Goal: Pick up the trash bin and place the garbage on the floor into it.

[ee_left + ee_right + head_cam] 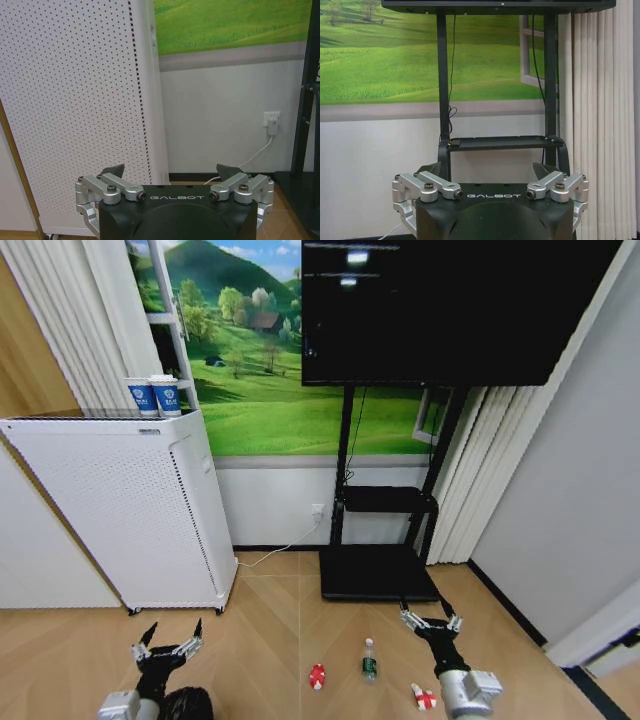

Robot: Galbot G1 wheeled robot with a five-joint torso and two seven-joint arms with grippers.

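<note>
Left gripper: your left gripper (168, 640) sits low at about 7 o'clock in the head view, fingers spread wide with nothing in them. In the left wrist view (172, 172) you can see the silver metal links and dark angled tips well apart.

Right gripper: same deal, the right gripper (431, 621) is at roughly 5 o'clock, splayed wide and empty, hanging above the floor. The right wrist view (487, 170) shows it pointed at the black metal TV stand (495, 142).

Trash bin: the small round black bin with a glossy plastic bag liner (187, 706) is down at the bottom edge, around 7 o'clock, just below your left gripper. Only its crinkly top is visible.

Garbage: three bits near 6 o'clock. A small red-and-white piece (317, 676), a small clear bottle with a green label and white cap (369, 659) standing upright just beside it, and another red-and-white piece (424, 698) right by your right wrist.

Floor: light brown wooden parquet in a herringbone pattern (270, 630), smooth looking.

Other stuff: tall white perforated appliance (130, 510) at 9 o'clock with two blue paper cups (155, 395) on top.
</note>
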